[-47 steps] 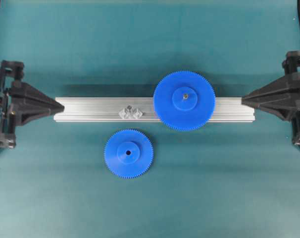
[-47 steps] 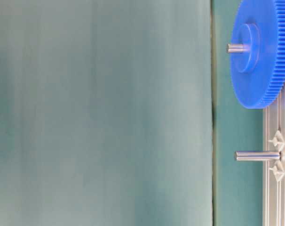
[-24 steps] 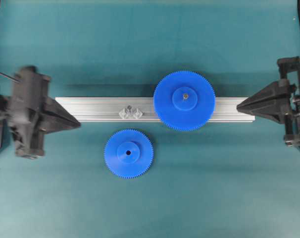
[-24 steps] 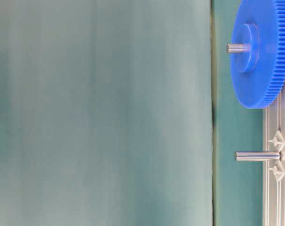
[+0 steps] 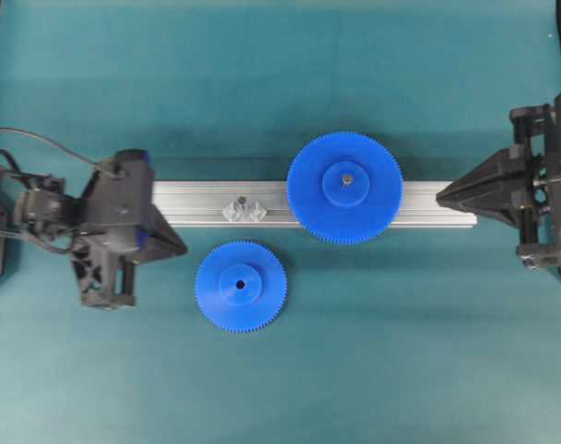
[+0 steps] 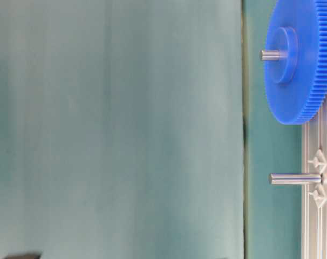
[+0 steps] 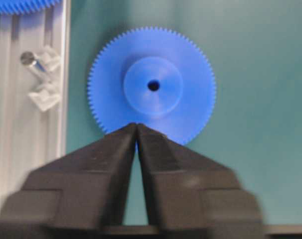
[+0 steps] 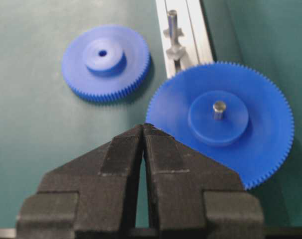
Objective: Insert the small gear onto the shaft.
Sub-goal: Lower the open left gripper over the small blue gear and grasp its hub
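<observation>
Across the teal bench (image 5: 373,351), plenty of bare cloth in front of and behind the rail (image 5: 197,205), running left to right through the middle. Just in front of that rail, flat on the cloth and apart from it, the small gear (image 5: 241,287), hub up, centre hole showing. On the rail, left of centre, the shaft (image 5: 242,201) standing upright from its clear base, nothing on it, open space all around its top. To its right, the large gear (image 5: 344,188) seated on its own pin, rim overhanging both rail edges. Between the two gears, a clear gap.

At the rail's left end, the left end effector (image 5: 180,248), tip pointing at the small gear and just short of its rim, touching nothing. From its wrist camera, fingers (image 7: 156,149) nearly together at the tips, only a thin slit between, gripping nothing. At the rail's right end, the right end effector (image 5: 440,194), well clear of the large gear, fingertips pressed together, empty.
</observation>
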Tool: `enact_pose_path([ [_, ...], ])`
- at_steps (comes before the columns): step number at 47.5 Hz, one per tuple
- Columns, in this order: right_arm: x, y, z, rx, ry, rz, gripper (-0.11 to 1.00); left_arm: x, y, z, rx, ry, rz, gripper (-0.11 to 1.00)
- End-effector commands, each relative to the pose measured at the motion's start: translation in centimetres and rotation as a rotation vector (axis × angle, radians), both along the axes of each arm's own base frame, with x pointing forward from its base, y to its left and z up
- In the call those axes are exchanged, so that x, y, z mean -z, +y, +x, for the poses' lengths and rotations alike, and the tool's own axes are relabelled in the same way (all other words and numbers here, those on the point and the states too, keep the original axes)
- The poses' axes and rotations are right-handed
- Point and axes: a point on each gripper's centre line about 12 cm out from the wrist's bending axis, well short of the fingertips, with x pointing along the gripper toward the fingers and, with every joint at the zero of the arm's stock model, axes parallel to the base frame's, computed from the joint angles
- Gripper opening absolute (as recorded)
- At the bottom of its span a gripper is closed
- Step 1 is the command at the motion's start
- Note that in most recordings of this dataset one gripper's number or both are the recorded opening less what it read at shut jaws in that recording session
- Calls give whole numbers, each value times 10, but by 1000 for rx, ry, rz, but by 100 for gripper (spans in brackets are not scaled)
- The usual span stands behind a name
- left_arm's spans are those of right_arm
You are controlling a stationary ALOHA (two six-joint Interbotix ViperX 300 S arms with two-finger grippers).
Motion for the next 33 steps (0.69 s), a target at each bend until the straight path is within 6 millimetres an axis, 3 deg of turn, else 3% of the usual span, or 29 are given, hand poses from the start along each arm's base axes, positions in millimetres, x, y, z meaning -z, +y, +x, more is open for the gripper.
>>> enact_pose_path([
  [1, -3, -1, -2, 6, 11, 6, 11, -6, -5, 12, -4, -15, -21, 28],
  [9, 4, -1, -7, 7, 70, 9, 11, 16, -15, 29, -24, 60, -64, 74],
  [13, 5, -2, -7, 11, 76, 10, 11, 24, -24, 36, -11, 81, -68, 90],
  [33, 8, -5, -6, 30, 79, 12, 11, 52, -27, 53, 23, 146, -20, 90],
])
